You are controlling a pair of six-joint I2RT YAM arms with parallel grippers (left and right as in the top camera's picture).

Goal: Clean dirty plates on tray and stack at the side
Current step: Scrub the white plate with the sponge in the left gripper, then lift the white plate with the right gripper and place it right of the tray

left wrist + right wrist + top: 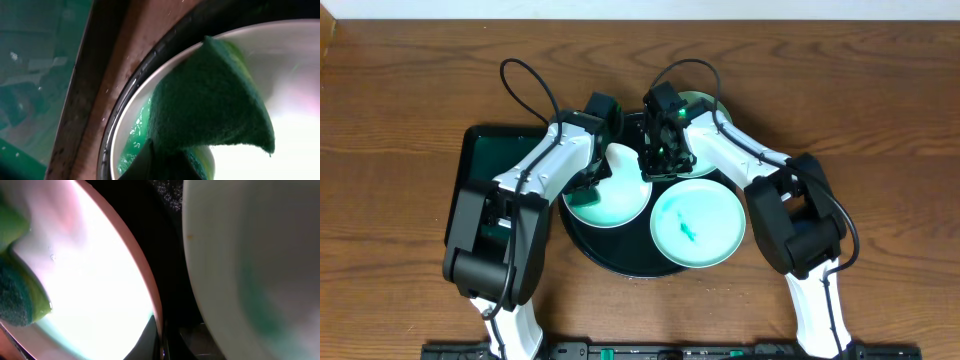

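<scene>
**Operator:** Report the end effectors first.

**Technician:** The left end effector (590,180) is clamped narrow on a green fibrous scouring pad (210,100). The pad lies on the small round white plate (612,203), near its rim. The right end effector (663,165) is closed, with its tips at the right edge of the same plate. I cannot tell whether it pinches the rim or only presses on it.

**Operator:** Where are the task items?

**Technician:** All three plates sit inside the large round glossy black tray (610,255). The white plate is at the left. One pale turquoise plate (698,225) is at the front right. A second turquoise plate (705,105) is at the rear, mostly hidden behind the right arm.

**Operator:** How far along is the task?

**Technician:** I judge it to be early, with the first plate being scrubbed. The left wrist view shows a wet green film on the white plate beside the pad. The front turquoise plate carries a green smear (686,230) at its centre. The rear plate's condition cannot be read. No plate is stacked at the side. Scrubbing, the other two plates and all the stacking are left to do.

**Operator:** Describe the surface and the room.

**Technician:** The bench (400,120) is brown wood-grain. A rectangular dark-green tray (485,150) lies just left of the black tray. A pale wall strip (720,8) runs along the bench's far edge.
</scene>
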